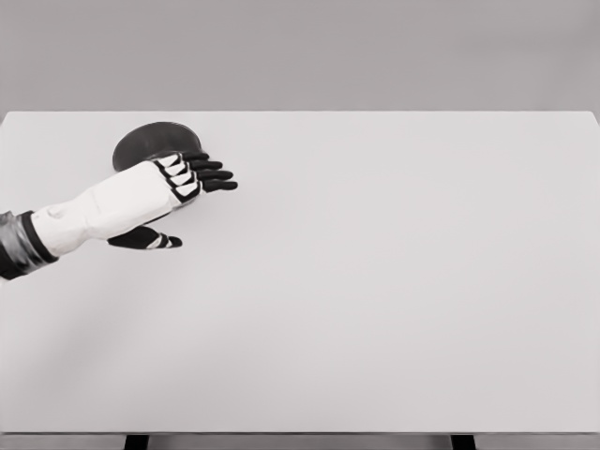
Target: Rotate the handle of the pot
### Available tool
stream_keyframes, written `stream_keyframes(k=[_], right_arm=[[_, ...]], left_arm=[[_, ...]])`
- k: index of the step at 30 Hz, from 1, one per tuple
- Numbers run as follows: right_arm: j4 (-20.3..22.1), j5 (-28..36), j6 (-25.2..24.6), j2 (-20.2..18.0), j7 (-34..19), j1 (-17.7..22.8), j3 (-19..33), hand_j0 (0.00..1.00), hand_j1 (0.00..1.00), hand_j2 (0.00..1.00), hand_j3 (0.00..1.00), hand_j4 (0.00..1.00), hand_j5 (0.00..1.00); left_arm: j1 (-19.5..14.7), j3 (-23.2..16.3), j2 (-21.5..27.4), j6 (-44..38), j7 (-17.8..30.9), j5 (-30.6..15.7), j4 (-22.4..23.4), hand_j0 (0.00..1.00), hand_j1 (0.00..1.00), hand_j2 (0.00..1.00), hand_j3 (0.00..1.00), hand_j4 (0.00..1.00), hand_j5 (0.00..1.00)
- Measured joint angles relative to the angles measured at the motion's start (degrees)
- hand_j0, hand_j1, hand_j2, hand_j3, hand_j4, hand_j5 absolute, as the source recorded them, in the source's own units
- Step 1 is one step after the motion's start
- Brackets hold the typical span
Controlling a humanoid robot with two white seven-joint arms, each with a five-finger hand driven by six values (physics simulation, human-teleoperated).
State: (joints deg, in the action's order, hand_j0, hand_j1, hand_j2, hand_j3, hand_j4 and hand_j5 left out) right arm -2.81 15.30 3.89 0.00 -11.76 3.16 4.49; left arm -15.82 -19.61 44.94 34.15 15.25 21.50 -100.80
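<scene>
At the table's [375, 309] far left, the left hand [178, 187] hovers over the dark pot [150, 142]. Fingers [217, 174] extended and loosely together, thumb apart below, gripping nothing.

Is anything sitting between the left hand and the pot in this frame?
Nothing visible does. The left hand, fingers extended, overlaps the pot at the table's far left, hiding its near edge. No handle shows, and contact cannot be told from this view.
</scene>
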Motion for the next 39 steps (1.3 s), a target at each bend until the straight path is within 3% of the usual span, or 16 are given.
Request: stream_keyframes(k=[3, 14, 27, 39], right_arm=[[0.0, 0.0, 0.0, 0.0, 0.0, 0.0, 0.0, 1.0, 1.0, 1.0, 1.0, 1.0, 1.0], [0.0, 0.0, 0.0, 0.0, 0.0, 0.0, 0.0, 1.0, 1.0, 1.0, 1.0, 1.0, 1.0], [0.0, 0.0, 0.0, 0.0, 0.0, 0.0, 0.0, 1.0, 1.0, 1.0, 1.0, 1.0, 1.0], [0.0, 0.0, 0.0, 0.0, 0.0, 0.0, 0.0, 1.0, 1.0, 1.0, 1.0, 1.0, 1.0]], left_arm=[[-1.9, -0.2, -0.1, -3.1, 0.4, 2.7, -0.3, 1.0, 1.0, 1.0, 1.0, 1.0, 1.0], [-3.2, -3.3, -2.8, -17.0, 0.5, 11.8, -0.5, 1.0, 1.0, 1.0, 1.0, 1.0, 1.0], [-3.3, -8.1, -3.6, -27.5, 0.2, 14.8, -0.1, 1.0, 1.0, 1.0, 1.0, 1.0, 1.0], [-2.4, -8.8, -4.3, -34.5, 0.1, 19.3, -0.2, 1.0, 1.0, 1.0, 1.0, 1.0, 1.0]])
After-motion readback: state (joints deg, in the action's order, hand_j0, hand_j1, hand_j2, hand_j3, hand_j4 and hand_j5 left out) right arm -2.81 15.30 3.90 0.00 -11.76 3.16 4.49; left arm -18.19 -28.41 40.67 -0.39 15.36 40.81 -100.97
